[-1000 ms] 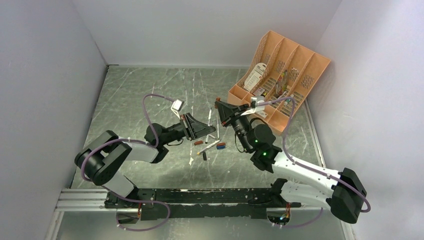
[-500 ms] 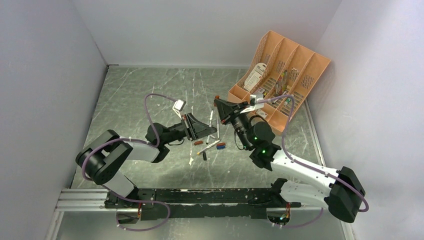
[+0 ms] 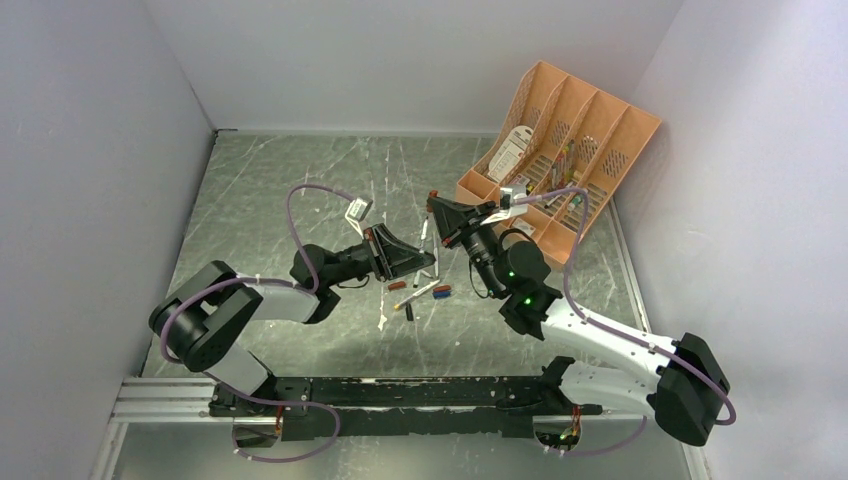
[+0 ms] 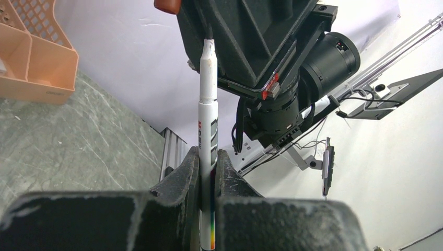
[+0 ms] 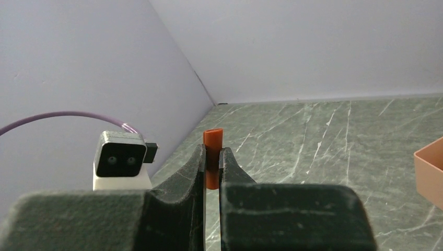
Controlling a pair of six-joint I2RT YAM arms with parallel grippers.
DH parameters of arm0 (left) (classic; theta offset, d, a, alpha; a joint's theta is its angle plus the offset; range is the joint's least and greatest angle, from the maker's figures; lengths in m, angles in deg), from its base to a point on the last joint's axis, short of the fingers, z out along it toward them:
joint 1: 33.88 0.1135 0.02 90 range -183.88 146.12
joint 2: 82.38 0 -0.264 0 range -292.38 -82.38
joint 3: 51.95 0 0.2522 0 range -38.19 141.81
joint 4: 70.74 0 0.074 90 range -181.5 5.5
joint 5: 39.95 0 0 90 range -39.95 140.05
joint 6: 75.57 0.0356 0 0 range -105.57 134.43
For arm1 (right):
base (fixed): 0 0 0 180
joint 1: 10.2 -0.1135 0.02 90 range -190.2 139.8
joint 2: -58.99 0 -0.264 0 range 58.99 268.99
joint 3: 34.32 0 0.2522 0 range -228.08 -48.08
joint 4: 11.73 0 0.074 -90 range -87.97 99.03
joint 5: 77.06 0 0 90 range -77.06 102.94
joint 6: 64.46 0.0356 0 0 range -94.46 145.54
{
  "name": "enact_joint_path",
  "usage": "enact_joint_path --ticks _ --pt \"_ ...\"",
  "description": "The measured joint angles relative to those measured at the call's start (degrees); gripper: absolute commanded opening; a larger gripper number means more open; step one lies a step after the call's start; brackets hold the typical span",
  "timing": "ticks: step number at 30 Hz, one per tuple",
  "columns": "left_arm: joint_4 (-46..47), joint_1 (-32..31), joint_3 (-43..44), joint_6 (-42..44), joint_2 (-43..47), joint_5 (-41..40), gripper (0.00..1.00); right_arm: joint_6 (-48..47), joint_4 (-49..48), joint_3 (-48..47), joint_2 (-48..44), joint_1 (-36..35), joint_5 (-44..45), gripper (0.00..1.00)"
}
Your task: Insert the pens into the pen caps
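Note:
My left gripper [image 4: 208, 155] is shut on a white pen [image 4: 207, 110], which stands upright between its fingers with the bare grey tip uppermost. Just past that tip hangs a red pen cap [image 4: 167, 5], pinched in my right gripper [image 5: 211, 152]; the cap [image 5: 212, 151] sticks out above the shut fingers. Pen tip and cap are close but apart. From above, the two grippers meet mid-table: left gripper [image 3: 428, 262], right gripper [image 3: 437, 207], with the pen [image 3: 435, 250] between them. Loose pens [image 3: 420, 292] and caps [image 3: 400, 285] lie on the table below them.
An orange slotted organizer [image 3: 560, 160] stands at the back right, holding papers and more pens. A dark cap, a blue cap and a red cap [image 3: 441, 291] lie among the loose pens. Grey walls close in the marble table [image 3: 270, 190] on three sides.
The right gripper with the red cap has edged slightly left and back, toward the pen tip. The left arm has barely shifted.

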Motion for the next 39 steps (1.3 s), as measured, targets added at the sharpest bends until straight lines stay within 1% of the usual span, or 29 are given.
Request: enact_joint_path --ticks 9,39 --pt "0.2 -0.1 0.6 0.0 -1.3 0.3 0.07 0.6 0.0 0.0 -0.9 0.1 -0.9 0.00" --pt "0.2 -0.1 0.6 2.5 -1.3 -0.1 0.07 2.4 0.7 1.5 -3.2 0.3 -2.6 0.00"
